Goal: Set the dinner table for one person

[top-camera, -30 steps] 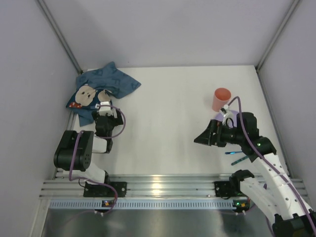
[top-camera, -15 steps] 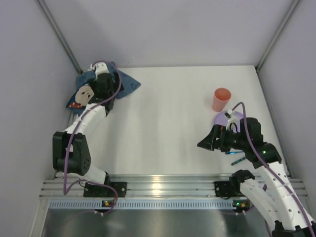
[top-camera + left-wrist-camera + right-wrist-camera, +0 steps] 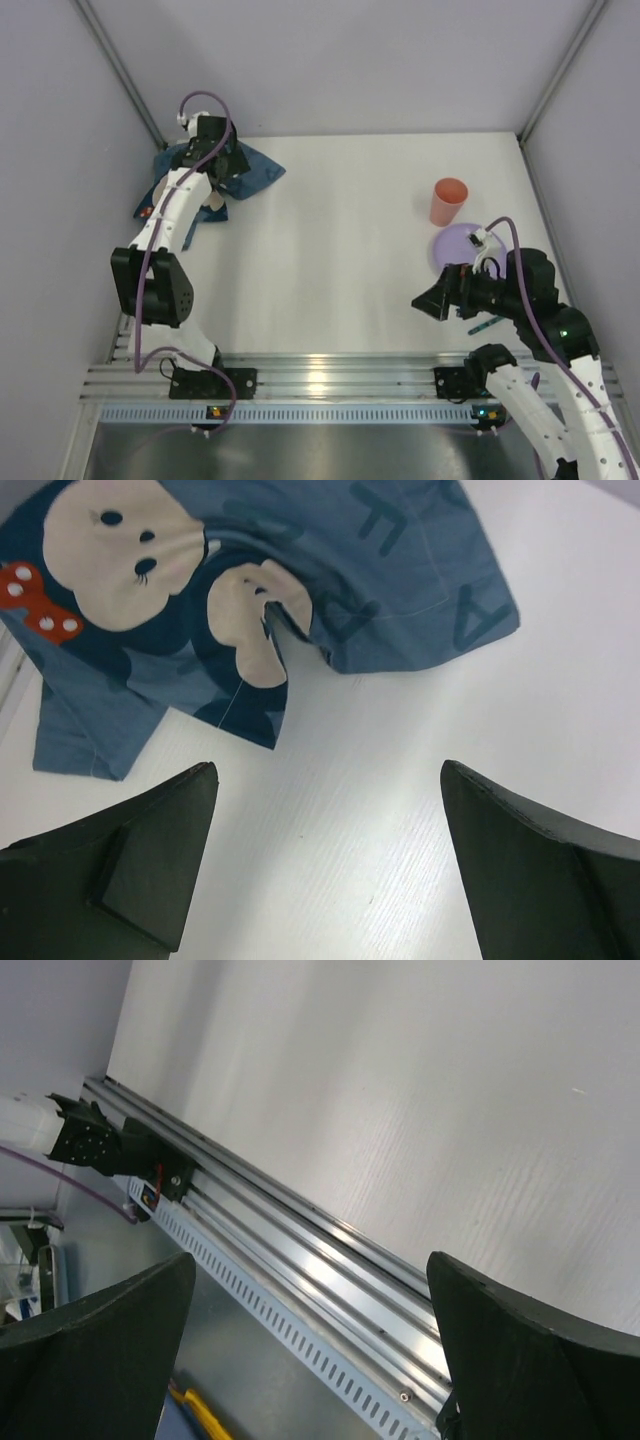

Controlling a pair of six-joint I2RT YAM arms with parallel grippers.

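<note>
The dinner table is a white matte top. A crumpled blue bear-print cloth lies in its far left corner. My left gripper hangs above that cloth, open and empty. In the left wrist view its fingers frame bare table just short of the cloth. At the right stand a pink cup and a purple plate, the plate partly behind my right arm. A teal utensil lies under that arm. My right gripper is open and empty, raised near the front edge.
An aluminium rail runs along the near edge and carries both arm bases; the right wrist view looks down on it. Grey walls close in the left, back and right sides. A yellow item lies below the rail.
My left arm has unfolded and reached back over the blue cloth into the far left corner. My right arm has drawn back toward the near edge, uncovering more of the purple plate.
</note>
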